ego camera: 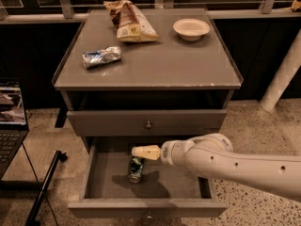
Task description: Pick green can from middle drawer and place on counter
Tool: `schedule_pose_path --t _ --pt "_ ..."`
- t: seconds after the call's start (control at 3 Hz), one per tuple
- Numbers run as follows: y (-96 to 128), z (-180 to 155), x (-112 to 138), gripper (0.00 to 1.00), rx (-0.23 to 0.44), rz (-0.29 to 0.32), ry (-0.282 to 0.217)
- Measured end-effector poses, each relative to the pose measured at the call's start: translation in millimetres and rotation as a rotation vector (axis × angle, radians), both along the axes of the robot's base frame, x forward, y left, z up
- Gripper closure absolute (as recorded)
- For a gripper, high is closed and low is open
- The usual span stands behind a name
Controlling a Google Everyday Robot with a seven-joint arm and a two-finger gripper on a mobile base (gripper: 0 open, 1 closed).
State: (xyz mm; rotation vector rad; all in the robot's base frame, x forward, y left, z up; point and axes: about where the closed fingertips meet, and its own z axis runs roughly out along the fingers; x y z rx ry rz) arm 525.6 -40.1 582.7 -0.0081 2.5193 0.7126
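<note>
We see the small dark-green drink can [136, 169] on the floor of the open, wide grey middle drawer [176, 186], lying on its side. Our cream-tipped gripper [146, 152] hovers just above the can; we cannot tell whether it is open or closed.

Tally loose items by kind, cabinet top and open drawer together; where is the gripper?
Drink cans: 2, small dark-green can in the open grey middle drawer and silver-blue can lying on its side on the counter
Packets: 1, brown-yellow snack bag on the flat grey counter
Bowls: 1, shallow white bowl on the counter
Total: 4
Gripper: over the drawer, close above the can
</note>
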Motion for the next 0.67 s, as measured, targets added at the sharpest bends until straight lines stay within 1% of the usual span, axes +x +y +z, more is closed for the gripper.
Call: schedule_pose_path --t 0.33,0.67 --pt "2.0 -17.5 8.5 0.00 0.033 0.004 0.010" --pt "12.9 -41.8 29.2 0.00 0.068 0.027 0.035"
